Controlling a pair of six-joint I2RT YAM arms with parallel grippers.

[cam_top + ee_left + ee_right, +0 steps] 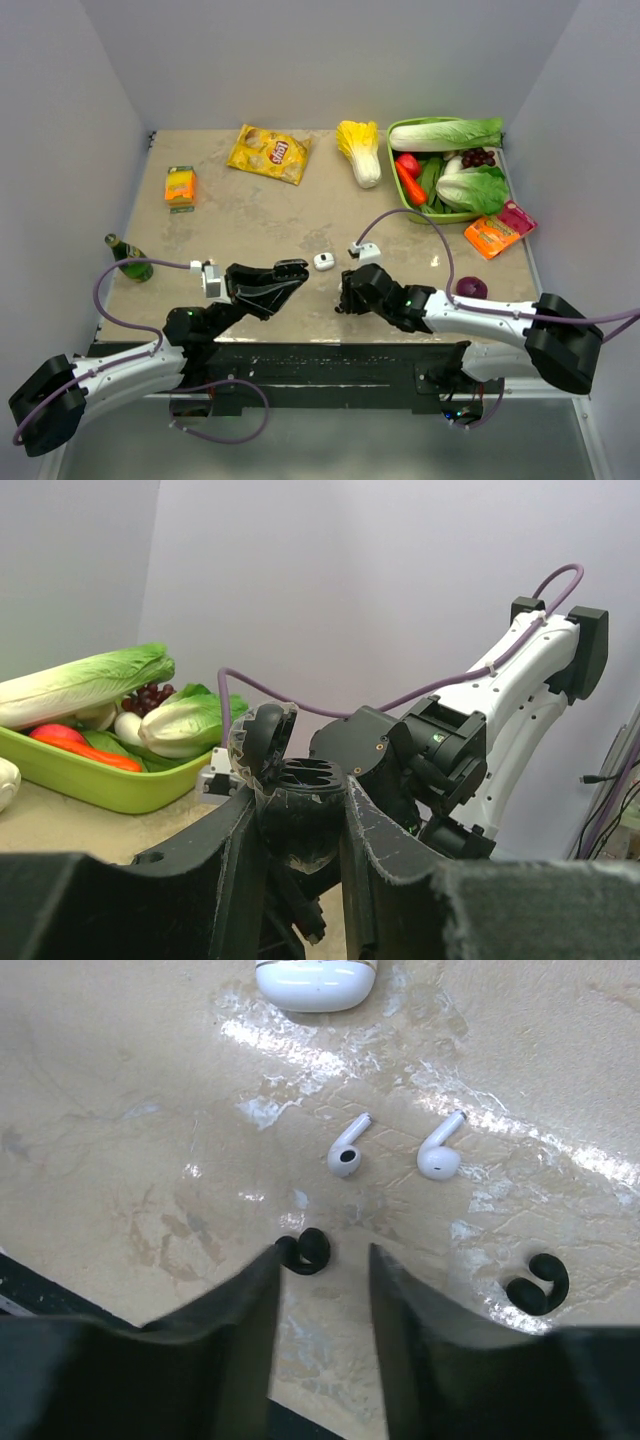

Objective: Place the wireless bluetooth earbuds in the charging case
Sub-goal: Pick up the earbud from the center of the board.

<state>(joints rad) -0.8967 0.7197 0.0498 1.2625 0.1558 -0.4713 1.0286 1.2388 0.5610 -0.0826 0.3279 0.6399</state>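
Right wrist: r. claw [325,1255] released, black bud [308,1250] betw. its tips; left wrist: l. claw [300,818] grasping black case [305,780].

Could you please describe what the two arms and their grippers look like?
The left arm and right arm have white links with black joints and bases. The left gripper and right gripper are black, with two broad matte fingers, scuffed at the edges. A purple cable loops off each wrist, beside a white camera block. A green light glows on the right arm.
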